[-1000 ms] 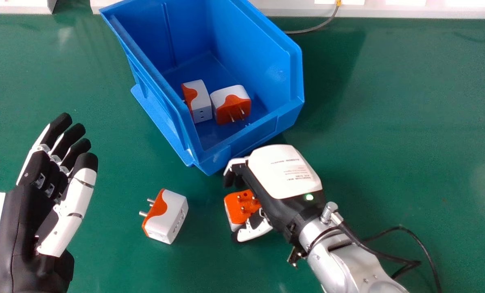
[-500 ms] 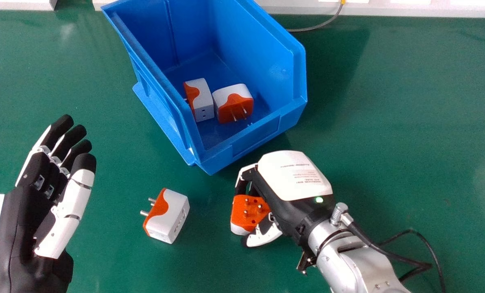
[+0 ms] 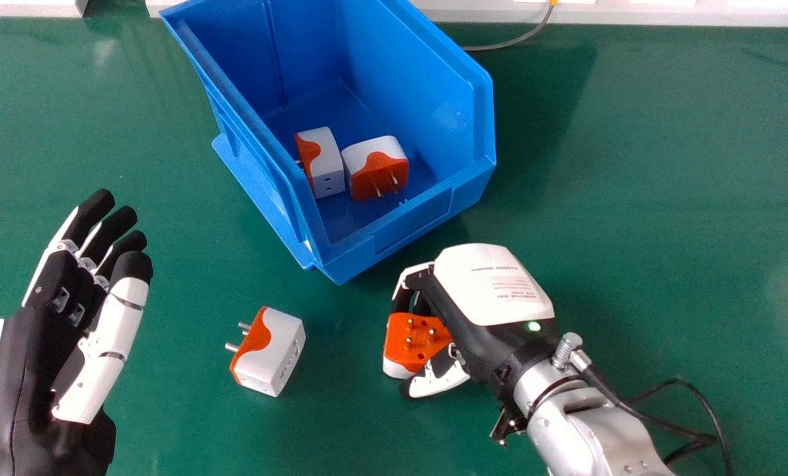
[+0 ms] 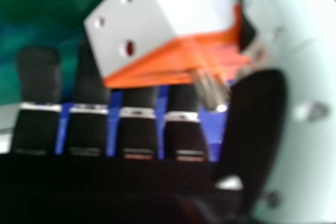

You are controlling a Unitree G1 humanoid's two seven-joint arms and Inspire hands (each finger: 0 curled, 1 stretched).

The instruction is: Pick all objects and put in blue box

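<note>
"Plug adapter [image 3: 417, 347], orange and white, at the near side of the scene, right of centre. How will it handle?"

"By its look, as a light, stiff block. The casing may be a little slippery where it is smooth, and the metal pins [image 3: 432, 332] should not be leaned on in case they are bent. The opposite sides of the body are best used for the hold."

"And is it held?"

"It is gripped by the right hand [image 3: 490, 287]: the fingers [image 3: 404, 285] are curled down on the far side, and the thumb [image 3: 441, 382] is set against the near side. Only the adapter's width is left between them. Whether it is lifted clear of the table [image 3: 632, 165] cannot be told."

"What about the left hand [image 3: 43, 357]?"

"It is held at the left, its fingers relaxed and nothing in them."

"What is left to be done?"

"In the blue box [image 3: 433, 218], farther off, one adapter [image 3: 328, 162] and another adapter [image 3: 377, 172] are already placed. The gripped one has to be carried over the near wall and let go inside; if the pinch is too loose, it could be turned or dropped at the rim. Then the loose adapter [image 3: 272, 354], left of the right hand, is to be picked."
</note>
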